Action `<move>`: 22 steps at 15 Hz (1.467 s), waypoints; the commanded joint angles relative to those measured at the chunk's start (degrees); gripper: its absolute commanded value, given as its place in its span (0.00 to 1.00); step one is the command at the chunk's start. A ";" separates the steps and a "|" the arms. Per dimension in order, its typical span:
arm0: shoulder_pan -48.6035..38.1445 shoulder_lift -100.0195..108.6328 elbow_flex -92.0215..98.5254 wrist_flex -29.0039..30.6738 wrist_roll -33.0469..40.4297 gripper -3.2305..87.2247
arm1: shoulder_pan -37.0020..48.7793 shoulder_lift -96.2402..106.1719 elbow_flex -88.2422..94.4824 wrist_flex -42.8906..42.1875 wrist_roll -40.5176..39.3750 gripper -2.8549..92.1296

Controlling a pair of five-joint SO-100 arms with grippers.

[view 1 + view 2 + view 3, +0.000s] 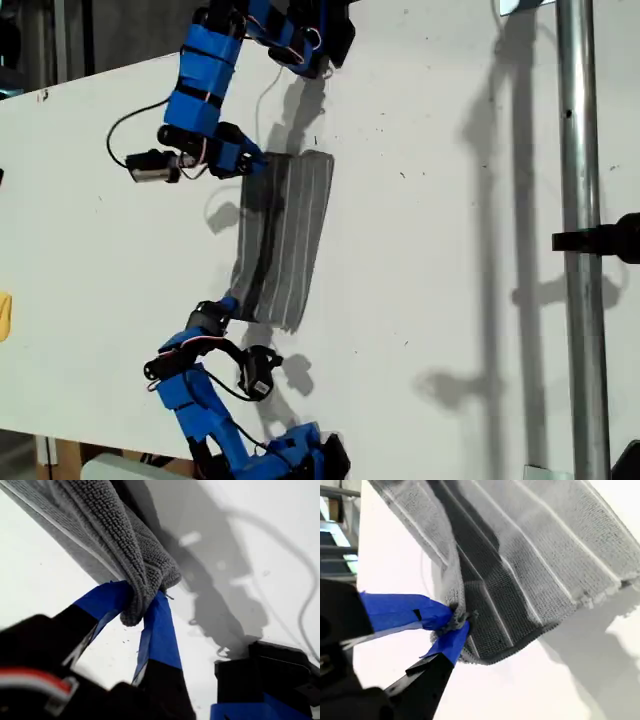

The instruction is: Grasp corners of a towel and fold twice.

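The grey striped towel (295, 230) lies on the white table (450, 250), with the edge at the exterior view's left lifted and a dark shadow down its middle. My first gripper (255, 163) (140, 607), on the upper arm in the exterior view, is shut on a bunched corner (132, 612) of the towel (100, 525). My second gripper (228, 303) (455, 622), on the lower arm, is shut on another corner (451, 620) of the towel (535, 555). A free frayed corner (625, 582) rests flat on the table.
A metal pole (575, 240) with a black clamp (610, 238) stands at the exterior view's right. A yellow object (4, 315) sits at that view's left edge. A black cable (120, 130) loops beside the upper arm. Both arm bases flank the towel.
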 commanded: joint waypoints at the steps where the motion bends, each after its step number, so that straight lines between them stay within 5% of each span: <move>1: -1.93 1.05 -7.03 2.99 1.49 0.00 | 1.05 8.00 -6.15 1.76 -3.60 0.03; 5: 5.27 3.16 10.55 -5.62 -3.78 0.00 | -14.59 2.37 2.02 -1.85 10.28 0.03; 8: 6.15 1.85 20.65 -13.89 -6.77 0.00 | -15.64 0.09 13.01 -8.61 14.33 0.03; 12: 5.89 -3.52 20.57 -15.82 -8.35 0.01 | -10.46 -2.37 24.17 -18.46 12.30 0.03; 18: 6.59 -3.08 24.08 -15.21 -11.43 0.01 | -15.82 -7.38 20.83 -21.80 15.64 0.03; 19: 6.59 -2.29 24.17 -13.71 -11.69 0.01 | -16.70 -7.03 19.42 -20.30 15.38 0.12; 20: 6.86 0.44 24.87 -11.16 -12.92 0.15 | -17.93 -6.24 15.91 -15.64 15.73 0.29; 22: 7.73 10.72 27.33 -5.27 -14.85 0.30 | -20.74 -3.96 6.24 -2.64 18.02 0.33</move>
